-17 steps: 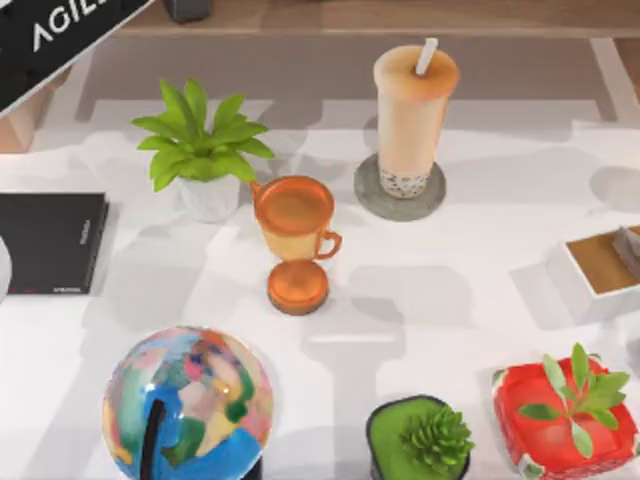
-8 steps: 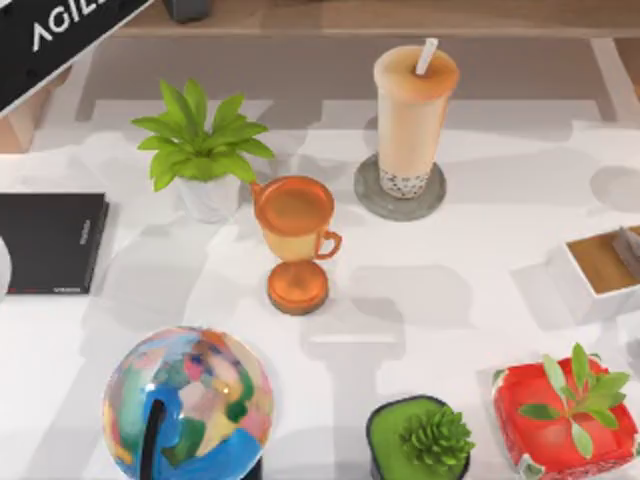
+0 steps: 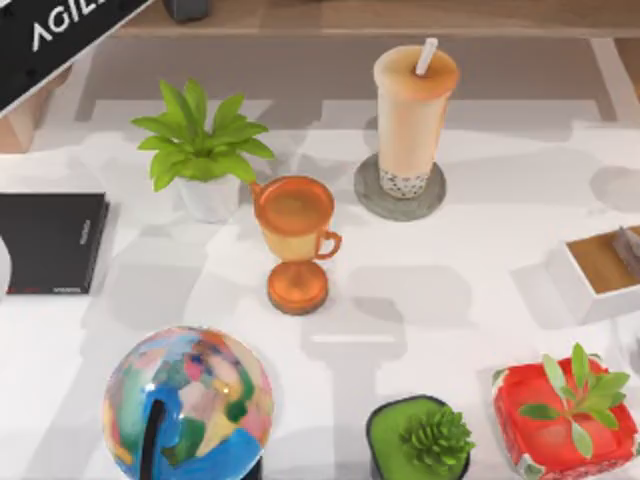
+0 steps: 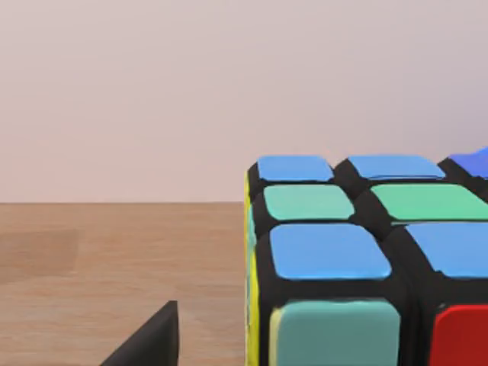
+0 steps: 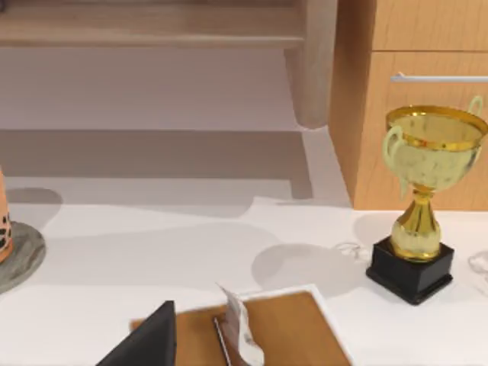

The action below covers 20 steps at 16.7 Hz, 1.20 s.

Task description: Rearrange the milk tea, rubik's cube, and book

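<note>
Cube [image 4: 366, 267] is sitting close ahead of the left gripper on a wooden surface, nearer that arm than the right, whose camera is facing a tray [image 5: 282, 324]; neither gripper's opening can be told.
</note>
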Each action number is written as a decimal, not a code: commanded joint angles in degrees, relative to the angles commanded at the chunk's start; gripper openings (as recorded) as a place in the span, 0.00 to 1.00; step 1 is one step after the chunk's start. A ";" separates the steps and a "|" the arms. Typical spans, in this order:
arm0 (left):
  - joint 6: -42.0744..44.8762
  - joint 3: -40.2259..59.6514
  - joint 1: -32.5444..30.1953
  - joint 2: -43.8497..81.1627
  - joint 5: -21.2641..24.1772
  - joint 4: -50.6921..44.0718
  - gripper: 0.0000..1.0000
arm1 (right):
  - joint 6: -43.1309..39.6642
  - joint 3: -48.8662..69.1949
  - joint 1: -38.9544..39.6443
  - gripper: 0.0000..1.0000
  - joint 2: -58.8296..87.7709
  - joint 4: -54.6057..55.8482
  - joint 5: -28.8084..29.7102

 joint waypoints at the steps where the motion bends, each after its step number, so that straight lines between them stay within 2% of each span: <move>1: 0.00 0.00 0.00 0.00 0.00 0.00 1.00 | 0.01 0.19 0.03 1.00 -1.39 -1.60 0.01; 8: 0.01 -0.03 -0.04 -0.06 0.06 0.07 1.00 | 0.01 0.41 0.05 1.00 -2.87 -3.26 0.01; 11: 0.19 -1.36 3.64 -2.06 2.80 2.64 1.00 | 0.01 0.41 0.05 1.00 -2.87 -3.26 0.01; 15: 0.97 -6.36 15.43 -7.85 11.59 9.64 1.00 | 0.01 0.41 0.05 1.00 -2.87 -3.26 0.01; 20: 1.47 -17.77 34.20 -15.56 26.22 19.12 1.00 | 0.01 0.41 0.05 1.00 -2.87 -3.26 0.01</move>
